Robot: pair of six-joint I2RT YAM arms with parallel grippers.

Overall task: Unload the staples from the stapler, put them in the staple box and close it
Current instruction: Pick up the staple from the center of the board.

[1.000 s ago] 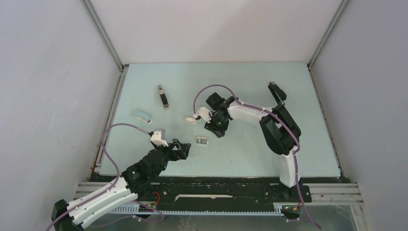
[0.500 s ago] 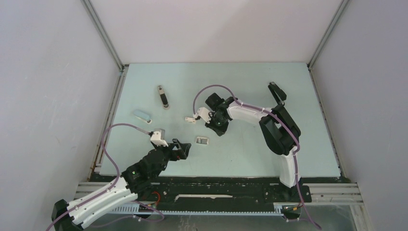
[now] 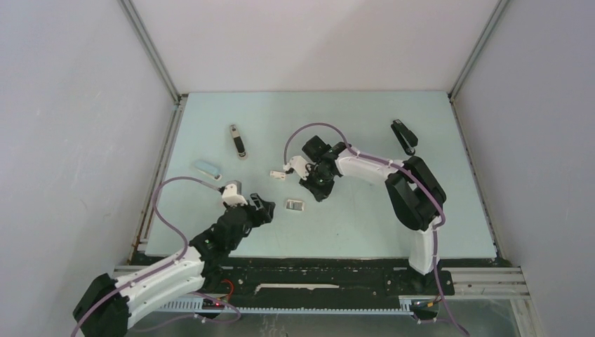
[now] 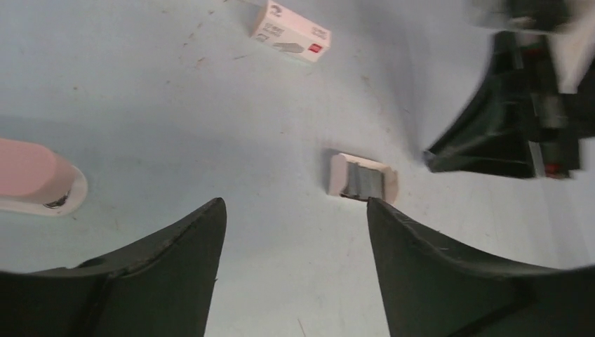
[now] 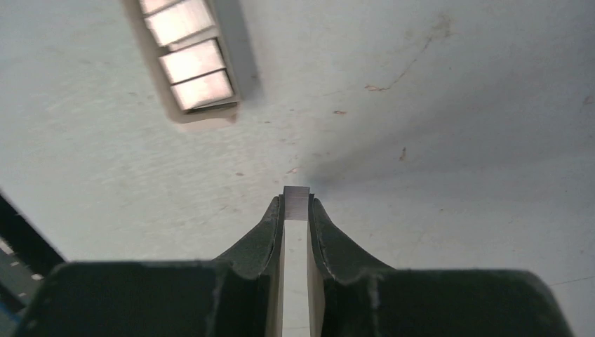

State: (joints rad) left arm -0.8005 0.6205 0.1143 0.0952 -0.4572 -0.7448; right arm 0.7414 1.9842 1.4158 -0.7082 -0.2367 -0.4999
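Note:
The stapler, black with a silver top arm, lies at the back left of the mat, away from both grippers. My right gripper is shut on a short grey strip of staples just above the mat, and in the top view it is at mid-table. More staple strips lie in a small open tray close by. My left gripper stands open and empty, with that tray just beyond its right fingertip.
A small white box lies left of the right gripper. A pale stapler-like object sits at the left. A black object rests at the back right. Walls enclose the mat on three sides.
My right gripper has shut on the staple strip, and its arm has shifted, uncovering the black object at the back right. My left gripper has moved forward a little, its jaws slightly narrower.

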